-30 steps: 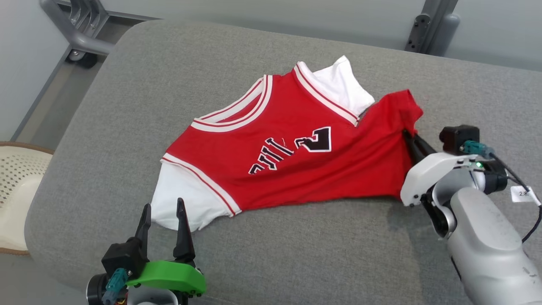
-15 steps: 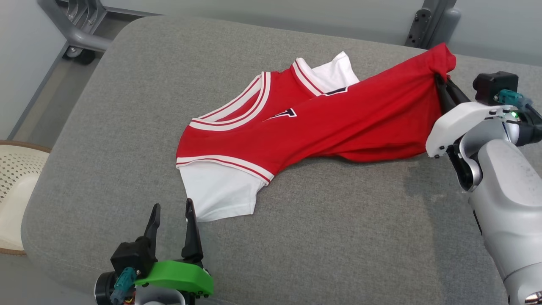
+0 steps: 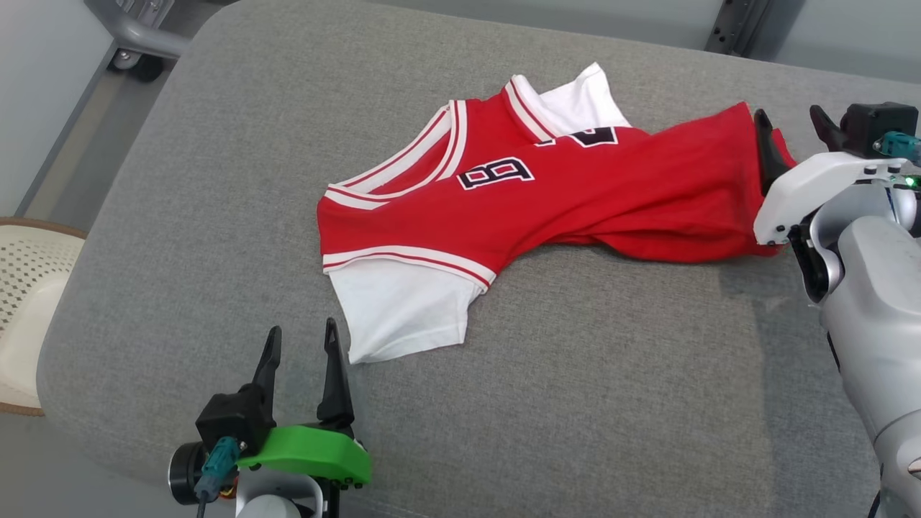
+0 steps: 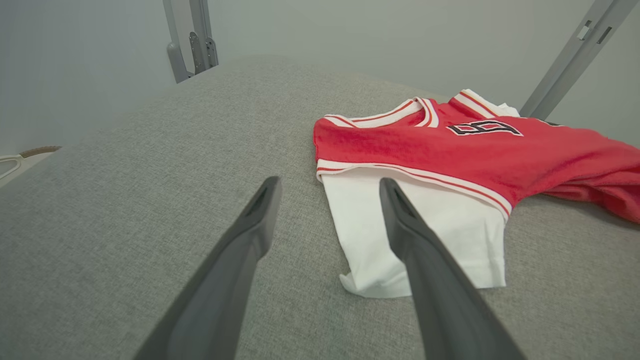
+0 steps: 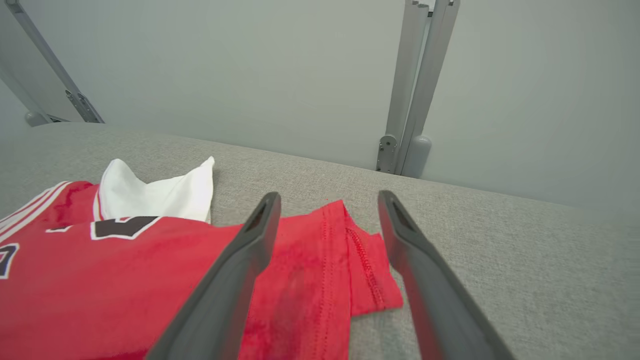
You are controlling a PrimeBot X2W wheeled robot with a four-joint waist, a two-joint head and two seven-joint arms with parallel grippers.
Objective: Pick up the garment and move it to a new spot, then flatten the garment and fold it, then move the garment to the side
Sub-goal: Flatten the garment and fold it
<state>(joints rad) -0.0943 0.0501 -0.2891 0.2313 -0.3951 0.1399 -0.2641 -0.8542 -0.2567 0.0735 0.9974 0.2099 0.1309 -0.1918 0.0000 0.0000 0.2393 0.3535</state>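
About a second ago the right gripper (image 3: 786, 111) pinched the red end of the garment (image 3: 575, 201) and held it up; now its two fingers stand apart and that red end lies down on the grey cushion (image 3: 575, 403); in the head view the garment lies stretched across the far middle of the cushion, its white sleeve (image 3: 403, 309) pointing toward the left gripper (image 3: 302, 327), which is wide open, holds nothing and sits near the sleeve without touching it; in the left wrist view the left gripper (image 4: 330, 181) has its fingers spread, one finger passing in front of the white sleeve (image 4: 450, 240), with the garment (image 4: 450, 150) ahead and to the right; in the right wrist view the right gripper (image 5: 329, 194) is open over the garment (image 5: 125, 260), the red corner shows between its fingers, and nothing is pinched.
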